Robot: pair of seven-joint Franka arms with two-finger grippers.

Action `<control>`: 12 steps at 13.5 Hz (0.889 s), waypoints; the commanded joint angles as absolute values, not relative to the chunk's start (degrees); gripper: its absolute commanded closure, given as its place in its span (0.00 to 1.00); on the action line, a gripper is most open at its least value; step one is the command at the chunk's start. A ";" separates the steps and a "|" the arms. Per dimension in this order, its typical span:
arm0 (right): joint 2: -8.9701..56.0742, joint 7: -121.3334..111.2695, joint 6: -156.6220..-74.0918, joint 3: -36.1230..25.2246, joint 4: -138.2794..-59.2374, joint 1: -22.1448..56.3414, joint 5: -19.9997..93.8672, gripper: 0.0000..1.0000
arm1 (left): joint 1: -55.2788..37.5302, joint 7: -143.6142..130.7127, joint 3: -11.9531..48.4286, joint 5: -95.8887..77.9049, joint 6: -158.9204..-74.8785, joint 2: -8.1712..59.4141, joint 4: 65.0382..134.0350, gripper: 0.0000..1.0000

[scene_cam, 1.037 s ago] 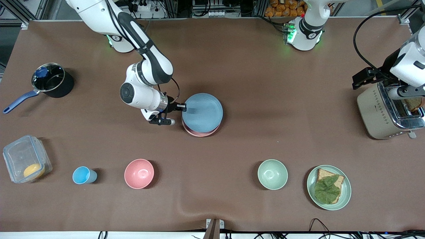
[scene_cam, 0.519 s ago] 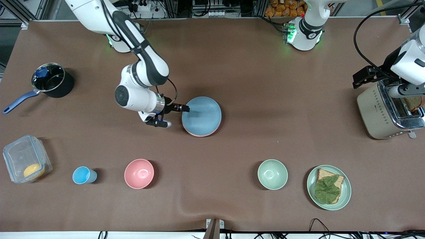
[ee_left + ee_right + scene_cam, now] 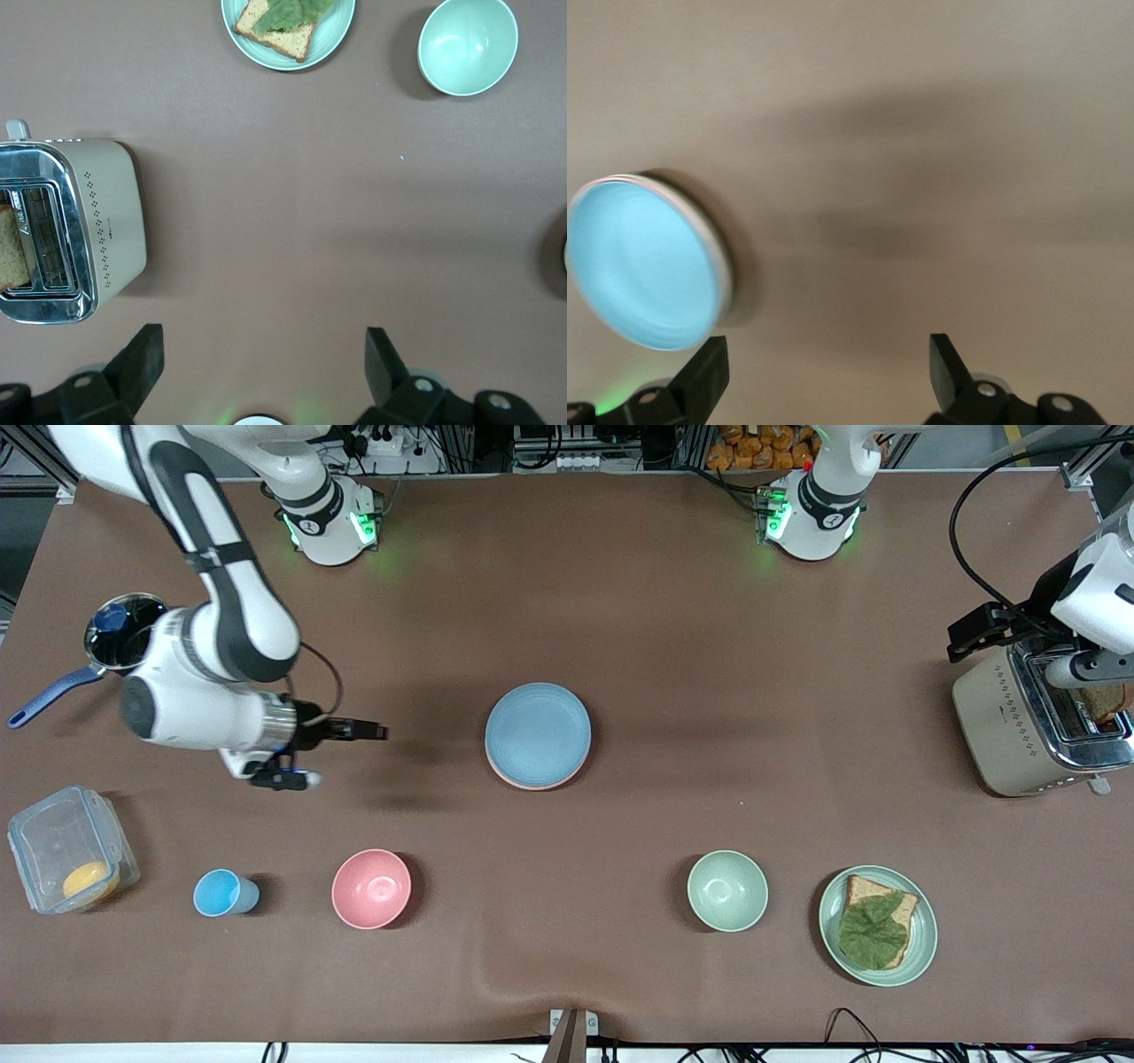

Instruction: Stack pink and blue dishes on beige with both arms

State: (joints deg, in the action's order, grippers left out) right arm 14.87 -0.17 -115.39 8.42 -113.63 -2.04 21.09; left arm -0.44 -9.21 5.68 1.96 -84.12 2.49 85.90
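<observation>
The light blue plate lies flat at mid-table on top of the pink plate, of which only a thin rim shows. The beige plate is hidden, and I cannot tell whether it lies under them. My right gripper is open and holds nothing, hovering over bare table between the plates and the saucepan. In the right wrist view the blue plate shows off to one side of the right gripper, apart from it. The left gripper is open and empty, waiting high up by the toaster.
Along the edge nearest the camera stand a plastic box, a blue cup, a pink bowl, a green bowl and a green plate with bread. A saucepan stands at the right arm's end, a toaster at the left arm's end.
The right gripper has let go of the blue plate's rim and drawn away toward the right arm's end. The blue plate has settled flat on the pink one. The left arm has not moved.
</observation>
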 commanded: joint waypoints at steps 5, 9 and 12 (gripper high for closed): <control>4.75 -6.83 -97.32 9.58 -101.89 -6.06 2.81 0.00 | -0.79 -6.95 4.92 1.23 -83.50 2.02 86.22 0.00; 3.16 -10.46 -91.68 9.84 -93.19 -6.42 0.45 0.00 | -0.79 -7.12 4.92 1.41 -83.41 1.93 85.96 0.00; 3.16 -8.45 -89.04 9.67 -89.12 -6.41 -1.67 0.00 | -0.79 -7.03 4.92 1.49 -83.41 1.50 85.78 0.00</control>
